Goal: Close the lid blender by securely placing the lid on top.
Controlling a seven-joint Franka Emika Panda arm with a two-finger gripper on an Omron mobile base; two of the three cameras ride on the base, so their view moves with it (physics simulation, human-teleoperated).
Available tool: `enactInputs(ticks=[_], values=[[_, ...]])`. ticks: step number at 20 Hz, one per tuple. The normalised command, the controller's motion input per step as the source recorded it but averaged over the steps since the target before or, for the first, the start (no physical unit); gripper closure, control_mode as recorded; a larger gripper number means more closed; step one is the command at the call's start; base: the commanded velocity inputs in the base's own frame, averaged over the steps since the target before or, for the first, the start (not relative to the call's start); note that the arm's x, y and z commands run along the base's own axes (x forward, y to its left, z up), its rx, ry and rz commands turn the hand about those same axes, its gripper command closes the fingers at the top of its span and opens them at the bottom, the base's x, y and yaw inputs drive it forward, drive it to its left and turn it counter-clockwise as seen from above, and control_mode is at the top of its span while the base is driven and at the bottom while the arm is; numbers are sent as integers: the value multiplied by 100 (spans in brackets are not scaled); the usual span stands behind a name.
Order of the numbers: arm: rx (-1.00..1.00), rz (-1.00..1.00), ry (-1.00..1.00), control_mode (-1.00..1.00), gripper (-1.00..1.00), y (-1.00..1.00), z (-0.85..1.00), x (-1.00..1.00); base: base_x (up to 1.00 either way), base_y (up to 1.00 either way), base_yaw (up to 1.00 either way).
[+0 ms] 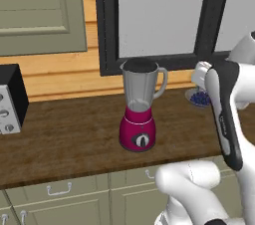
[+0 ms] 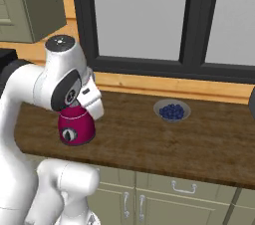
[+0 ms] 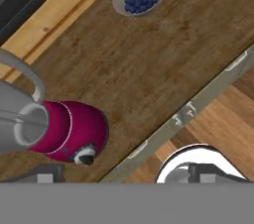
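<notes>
The blender (image 1: 138, 114) stands on the wooden counter (image 1: 64, 134), with a magenta base, a black dial and a tall clear grey jar. A flat black disc, the lid (image 1: 141, 64), sits across the jar's mouth. My hand (image 1: 200, 73) hovers to the right of the jar top, apart from it. In the hand view the blender (image 3: 69, 131) lies at the left, and my gripper (image 3: 129, 174) is open with nothing between its wide-set fingertips. In the right base view my arm covers the jar, leaving the magenta base (image 2: 75, 127) in sight.
A grey bowl of blueberries (image 2: 172, 111) sits on the counter to the right of the blender, near the window sill. A black-and-silver boxy appliance (image 1: 11, 99) stands at the far left. Cabinet drawers (image 1: 60, 189) run below the counter edge.
</notes>
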Motion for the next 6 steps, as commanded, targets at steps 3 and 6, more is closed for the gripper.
enactInputs(ticks=[3, 6], values=[[0, 0, -8, -100, -100, -100, -100, -100, 0, 0, 0], [0, 0, -22, -100, -100, -100, -37, -100, 0, 0, 0]])
